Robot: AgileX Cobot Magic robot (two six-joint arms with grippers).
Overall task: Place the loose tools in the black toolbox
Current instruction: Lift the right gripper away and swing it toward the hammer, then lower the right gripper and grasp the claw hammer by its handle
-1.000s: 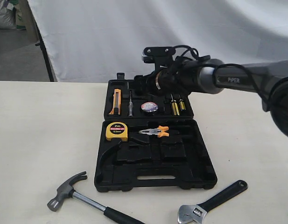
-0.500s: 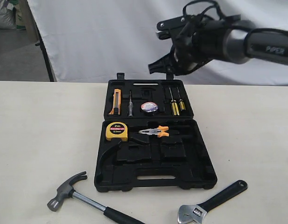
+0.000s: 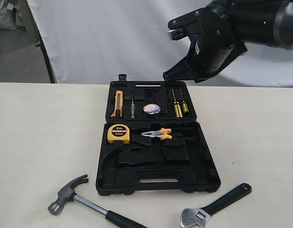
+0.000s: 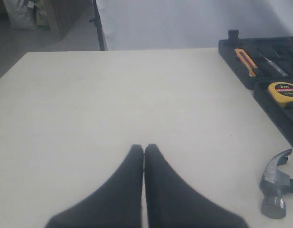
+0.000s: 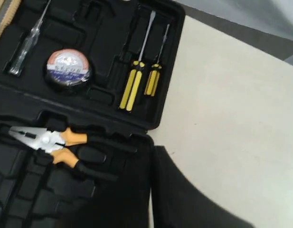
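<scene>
The black toolbox (image 3: 208, 183) lies open in the middle of the table. A small black tape roll (image 3: 151, 109) sits in a recess of its far half, also seen in the right wrist view as the tape roll (image 5: 68, 69). The claw hammer (image 3: 70, 192) lies loose on the table at the near left, its head (image 4: 275, 183) showing in the left wrist view. The adjustable wrench (image 3: 215, 205) lies loose at the near right. My right gripper (image 3: 171, 74) (image 5: 152, 149) hangs shut and empty, high over the box's far right corner. My left gripper (image 4: 144, 148) is shut and empty over bare table, left of the hammer.
The box also holds a yellow tape measure (image 3: 119, 134), orange-handled pliers (image 3: 158, 134), two yellow screwdrivers (image 3: 179, 107), an orange knife (image 3: 118, 103) and a tester pen (image 3: 132, 105). A white backdrop hangs behind the table.
My right arm has risen from just above the box's far half and swung up and to the right. The tape roll stays in its recess. Hammer and wrench have not moved.
</scene>
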